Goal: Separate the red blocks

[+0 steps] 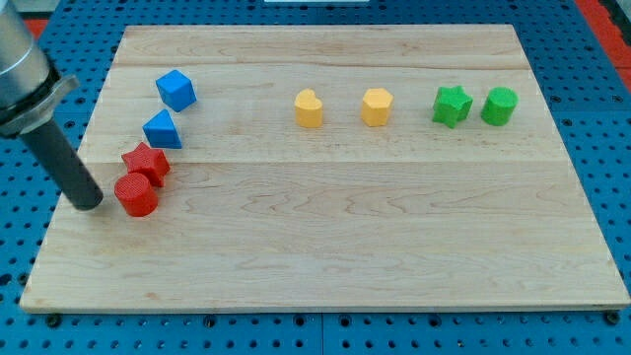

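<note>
Red cylinder (136,194), touching red star (146,162), seemingly beside my tip (89,204)

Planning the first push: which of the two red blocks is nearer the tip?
The red cylinder, lower of the pair, lies just right of my tip; the red star sits above it, farther away.

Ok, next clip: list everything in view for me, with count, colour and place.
red star: 1, red, view's left, touching the red cylinder
red cylinder: 1, red, just below the star
blue cube: 1, blue, upper left
blue wedge: 1, blue, between the cube and the star
yellow heart: 1, yellow, top centre
yellow hexagon: 1, yellow, right of the heart
green star: 1, green, upper right
green cylinder: 1, green, rightmost
board: 1, pale wood, fills the view
pegboard: 1, blue, around the board
my tip: 1, dark rod, just left of the red cylinder
</note>
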